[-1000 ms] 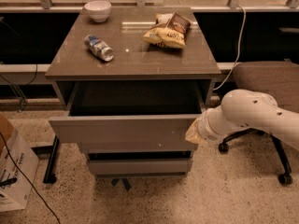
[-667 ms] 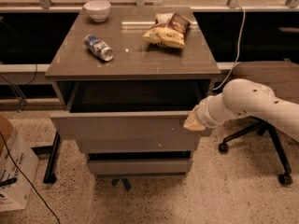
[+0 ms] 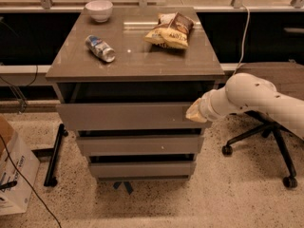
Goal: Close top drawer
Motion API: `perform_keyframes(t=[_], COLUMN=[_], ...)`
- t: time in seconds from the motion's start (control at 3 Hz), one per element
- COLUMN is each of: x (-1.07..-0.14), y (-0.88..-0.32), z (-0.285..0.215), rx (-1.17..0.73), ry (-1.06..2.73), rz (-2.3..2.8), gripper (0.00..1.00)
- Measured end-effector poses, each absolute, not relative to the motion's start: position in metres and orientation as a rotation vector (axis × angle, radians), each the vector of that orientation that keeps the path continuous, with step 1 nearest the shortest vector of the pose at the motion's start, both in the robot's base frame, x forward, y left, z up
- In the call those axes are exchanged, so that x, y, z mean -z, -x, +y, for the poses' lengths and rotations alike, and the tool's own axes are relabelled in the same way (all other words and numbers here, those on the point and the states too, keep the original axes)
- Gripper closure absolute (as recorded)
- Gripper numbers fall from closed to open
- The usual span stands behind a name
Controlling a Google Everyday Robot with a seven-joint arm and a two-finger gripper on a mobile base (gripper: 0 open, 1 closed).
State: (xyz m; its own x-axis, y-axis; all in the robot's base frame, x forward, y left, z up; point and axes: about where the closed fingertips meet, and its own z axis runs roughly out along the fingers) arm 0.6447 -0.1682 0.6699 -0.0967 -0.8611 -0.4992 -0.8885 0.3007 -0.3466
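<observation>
The top drawer (image 3: 123, 116) is a wide matte grey drawer with a flat front, under the cabinet's tabletop (image 3: 137, 63). It stands out only a little, with a dark gap showing above its front. My gripper (image 3: 194, 113) is at the right end of the drawer front, pressed against it. The white arm (image 3: 251, 96) reaches in from the right.
On the tabletop lie a white bowl (image 3: 99, 9), a crushed can (image 3: 100, 48) and a chip bag (image 3: 171, 30). Two smaller drawer fronts (image 3: 140, 145) sit below. An office chair (image 3: 266, 132) stands at the right, a cardboard box (image 3: 14, 170) at the left.
The top drawer has slid inward, from well open to nearly shut. My gripper has moved with its front toward the cabinet.
</observation>
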Motion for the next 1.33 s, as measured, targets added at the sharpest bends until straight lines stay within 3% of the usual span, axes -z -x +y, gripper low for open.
perform_keyframes(t=[0.33,0.67,1.33], x=[-0.6796,-0.6796,-0.6759], y=[-0.6794,-0.6794,-0.6791], z=[-0.1701,-0.1701,-0.1664], rx=[-0.043,-0.043,-0.051], ry=[1.517,1.517,1.523], rz=[1.907,1.907,1.907], gripper=[1.00,0.82,0.35])
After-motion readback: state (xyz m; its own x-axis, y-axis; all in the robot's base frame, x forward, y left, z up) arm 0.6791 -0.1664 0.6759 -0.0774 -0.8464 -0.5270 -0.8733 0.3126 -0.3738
